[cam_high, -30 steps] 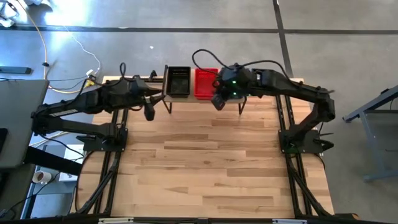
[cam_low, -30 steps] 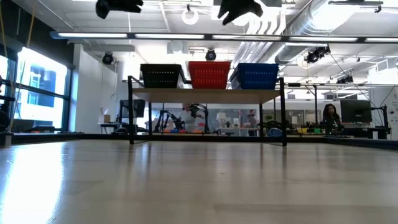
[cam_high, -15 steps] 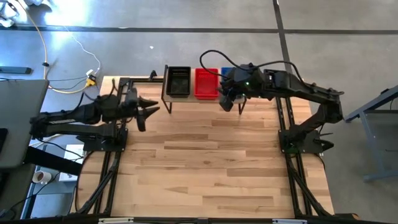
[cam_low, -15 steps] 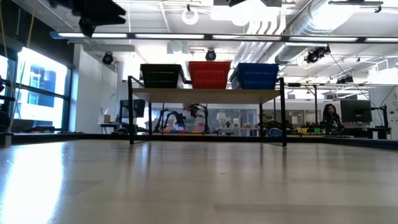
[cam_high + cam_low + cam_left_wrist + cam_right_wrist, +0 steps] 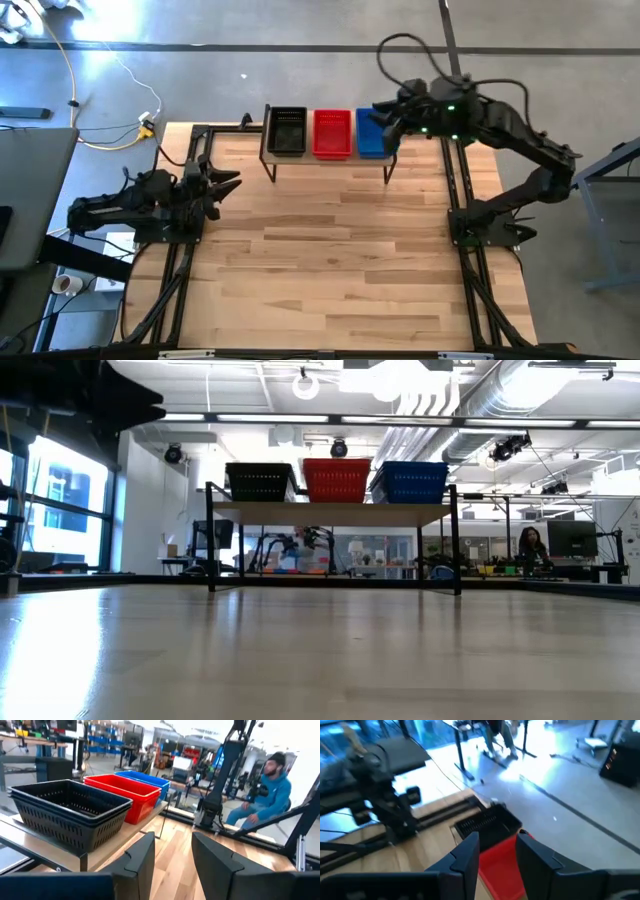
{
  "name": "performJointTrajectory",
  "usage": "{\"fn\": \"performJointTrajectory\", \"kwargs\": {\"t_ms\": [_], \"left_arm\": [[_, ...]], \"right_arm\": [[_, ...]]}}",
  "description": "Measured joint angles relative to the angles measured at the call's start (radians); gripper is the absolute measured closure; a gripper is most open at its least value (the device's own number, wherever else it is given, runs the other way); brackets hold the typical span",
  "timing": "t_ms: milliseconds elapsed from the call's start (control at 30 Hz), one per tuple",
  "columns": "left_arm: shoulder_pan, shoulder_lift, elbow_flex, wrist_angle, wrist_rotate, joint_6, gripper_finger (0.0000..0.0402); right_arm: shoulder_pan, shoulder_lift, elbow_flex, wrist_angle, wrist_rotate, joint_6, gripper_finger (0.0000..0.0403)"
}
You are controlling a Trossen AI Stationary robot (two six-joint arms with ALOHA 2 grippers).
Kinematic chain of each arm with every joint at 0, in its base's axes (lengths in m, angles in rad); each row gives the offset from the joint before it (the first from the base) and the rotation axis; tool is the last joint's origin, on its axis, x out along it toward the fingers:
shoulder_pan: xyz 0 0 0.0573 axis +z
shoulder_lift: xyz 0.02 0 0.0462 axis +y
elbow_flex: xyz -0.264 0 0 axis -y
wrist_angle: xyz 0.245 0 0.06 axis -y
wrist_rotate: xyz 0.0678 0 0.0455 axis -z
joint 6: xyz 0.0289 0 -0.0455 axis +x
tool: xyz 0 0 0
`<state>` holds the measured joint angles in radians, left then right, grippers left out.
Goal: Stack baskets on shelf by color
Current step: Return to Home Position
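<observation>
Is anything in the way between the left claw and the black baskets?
No, nothing I can see. Only bare wooden table lies between the open left gripper and the black baskets on the shelf.

Left arm (image 5: 130,204): matte black, jointed links with boxy housings.
Right arm (image 5: 520,135): same black build, with a small green light (image 5: 447,107) near the wrist.
Cable (image 5: 398,37): thin, black, looping off the right arm.
Fingers (image 5: 142,862): dark, flat, angular plates.
Bases (image 5: 487,225): black brackets on black struts.
</observation>
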<state>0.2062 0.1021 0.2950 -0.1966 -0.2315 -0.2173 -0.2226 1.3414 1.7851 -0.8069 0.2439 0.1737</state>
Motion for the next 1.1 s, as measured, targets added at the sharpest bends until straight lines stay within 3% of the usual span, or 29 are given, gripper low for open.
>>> {"fn": "performJointTrajectory", "kwargs": {"t_ms": [200, 533, 867, 967, 1100], "left_arm": [[0.0, -0.086, -0.13, 0.15, 0.029, -0.02, 0.0282], [0.0, -0.098, -0.282, 0.256, 0.071, -0.124, 0.0282], [0.003, -0.069, -0.284, 0.228, 0.09, -0.111, 0.0282], [0.003, -0.069, -0.284, 0.229, 0.09, -0.092, 0.0282], [0.003, -0.069, -0.284, 0.229, 0.089, -0.06, 0.0282]], "right_arm": [[0.017, -0.053, 0.0, 0.022, -0.011, -0.042, 0.0289], [0.028, -0.133, 0.0, -0.185, 0.064, -0.05, 0.0289], [0.043, -0.327, -0.006, -0.336, 0.04, -0.068, 0.0289], [0.075, -0.436, -0.099, -0.305, 0.036, -0.066, 0.0289], [0.101, -0.618, -0.327, -0.184, 0.07, -0.035, 0.0289]]}}
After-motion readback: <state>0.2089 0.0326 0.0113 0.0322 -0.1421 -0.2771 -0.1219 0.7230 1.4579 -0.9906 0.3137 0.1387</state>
